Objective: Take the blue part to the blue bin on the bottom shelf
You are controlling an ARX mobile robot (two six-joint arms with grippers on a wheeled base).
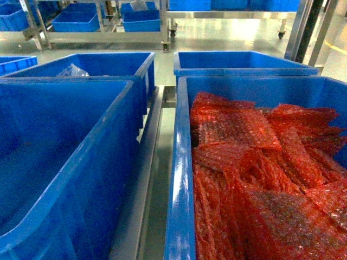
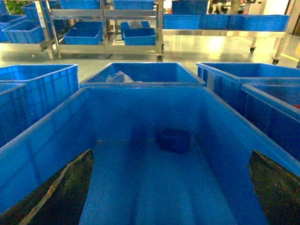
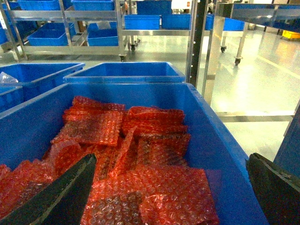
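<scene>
A small dark blue part point(image 2: 173, 139) lies on the floor of a large blue bin point(image 2: 56, 136), near its far wall. My left gripper point(image 2: 171, 151) hangs open over this bin, nothing between its fingers point(image 2: 65, 192). In the head view the same bin point(image 1: 108, 135) is at the near left and the part is hidden. My right gripper point(image 3: 172, 156) is open above a bin of red bubble-wrap bags point(image 3: 154, 187). Far behind stands a steel rack whose bottom shelf point(image 2: 108, 47) carries blue bins point(image 2: 138, 35). Neither gripper shows in the head view.
More blue bins crowd around: one holding a clear plastic bag point(image 2: 119, 76) behind the left bin, another point(image 1: 244, 59) behind the red-bag bin point(image 1: 181, 162). A metal rail point(image 1: 154, 141) runs between the near bins. A steel upright point(image 3: 197, 42) stands at the right.
</scene>
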